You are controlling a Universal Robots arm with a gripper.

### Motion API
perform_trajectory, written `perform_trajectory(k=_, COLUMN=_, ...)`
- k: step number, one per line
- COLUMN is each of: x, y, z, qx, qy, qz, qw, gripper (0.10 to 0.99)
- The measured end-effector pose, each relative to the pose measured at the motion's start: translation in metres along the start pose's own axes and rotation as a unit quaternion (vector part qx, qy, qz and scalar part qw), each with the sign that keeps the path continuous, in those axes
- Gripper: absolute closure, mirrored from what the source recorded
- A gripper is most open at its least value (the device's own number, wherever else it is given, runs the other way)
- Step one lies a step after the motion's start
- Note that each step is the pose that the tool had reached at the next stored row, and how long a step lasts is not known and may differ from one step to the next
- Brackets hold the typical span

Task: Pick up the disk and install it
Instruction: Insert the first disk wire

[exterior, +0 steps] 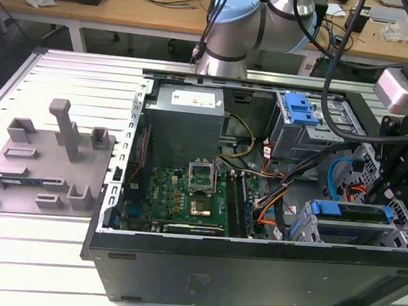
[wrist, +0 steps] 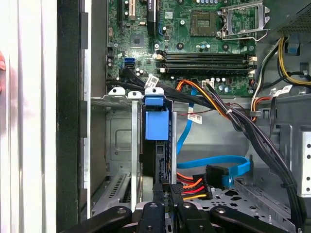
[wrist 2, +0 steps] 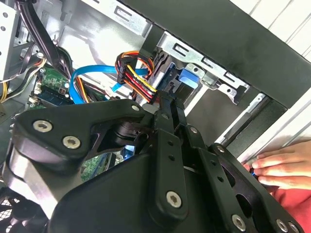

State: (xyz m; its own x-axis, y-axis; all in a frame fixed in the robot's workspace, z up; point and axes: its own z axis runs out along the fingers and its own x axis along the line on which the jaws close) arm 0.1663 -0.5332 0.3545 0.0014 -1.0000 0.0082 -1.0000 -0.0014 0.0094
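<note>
- You've got the flat silver hard drive in a blue plastic carrier frame (wrist: 156,124) standing edge-on in a slot of the grey metal drive cage (wrist: 116,145).
- The cage sits inside the open black computer case (exterior: 250,273) on the ribbed aluminium worktop (exterior: 35,252).
- The black end effector (wrist: 163,191) is at the drive's end opposite the blue tab. I can't tell if it's apart, together or clamped.
- In the second wrist view, a person's hand (wrist 2: 284,167) is just beside the case's outer wall.
</note>
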Motion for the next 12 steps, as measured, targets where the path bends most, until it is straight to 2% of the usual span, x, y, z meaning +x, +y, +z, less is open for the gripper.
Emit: perform_trajectory(k=12, x=-0.0002, y=0.0000, z=0.0036, qx=0.0000, qy=0.0000, qz=0.000, qw=1.0000, gripper=0.918)
